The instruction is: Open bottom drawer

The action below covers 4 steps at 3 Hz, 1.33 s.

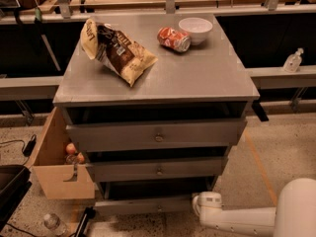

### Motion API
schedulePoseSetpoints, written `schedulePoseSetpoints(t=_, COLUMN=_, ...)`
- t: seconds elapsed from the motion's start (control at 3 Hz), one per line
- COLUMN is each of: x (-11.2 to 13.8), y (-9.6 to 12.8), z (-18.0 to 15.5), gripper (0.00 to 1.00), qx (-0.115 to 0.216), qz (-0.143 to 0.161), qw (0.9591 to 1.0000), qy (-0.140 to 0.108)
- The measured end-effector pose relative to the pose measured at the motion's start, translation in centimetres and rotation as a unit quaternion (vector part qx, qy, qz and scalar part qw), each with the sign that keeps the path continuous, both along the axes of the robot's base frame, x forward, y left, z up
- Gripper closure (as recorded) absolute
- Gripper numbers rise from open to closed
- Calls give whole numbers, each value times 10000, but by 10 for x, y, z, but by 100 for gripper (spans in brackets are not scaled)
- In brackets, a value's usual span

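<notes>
Bottom drawer (143, 205): lowest of three grey fronts on the cabinet (237, 90), near the floor, sticking out a little past the cabinet body. Dark gap above it, so contents can't be made out.
Middle drawer (158, 169) and top drawer (157, 135) are also slightly out. Their interiors are dark, so I can't tell what's inside.
Gripper (200, 204): at the end of the white arm (247, 218) coming in from the near right, low, right at the right end of the bottom drawer front. It is opening; can't tell whether it touches the panel.
Cabinet top: chip bag (116, 51) lying far left, red soda can (174, 38) on its side, and a white bowl (195, 29) just right of the can, touching or nearly so. Bowl contents are not visible.
Left of the cabinet: open cardboard box (54, 174) on the floor, holding a couple of round reddish fruits (71, 149).
Plastic bottle (53, 223) lies on the floor near left.
</notes>
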State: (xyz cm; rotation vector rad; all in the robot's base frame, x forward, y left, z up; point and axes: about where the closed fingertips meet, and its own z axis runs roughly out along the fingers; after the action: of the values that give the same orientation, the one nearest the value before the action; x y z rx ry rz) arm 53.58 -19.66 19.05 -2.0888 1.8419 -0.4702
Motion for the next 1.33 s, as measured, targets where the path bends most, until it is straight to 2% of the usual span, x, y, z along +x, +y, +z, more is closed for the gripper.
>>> schedulePoseSetpoints(t=1.0, x=-1, y=1, z=-2, gripper=12, qx=4, qz=2, qw=10000, qy=15)
schedulePoseSetpoints(t=1.33, x=-2, y=2, z=-4, gripper=18, qx=7, qz=4, qw=10000, qy=26)
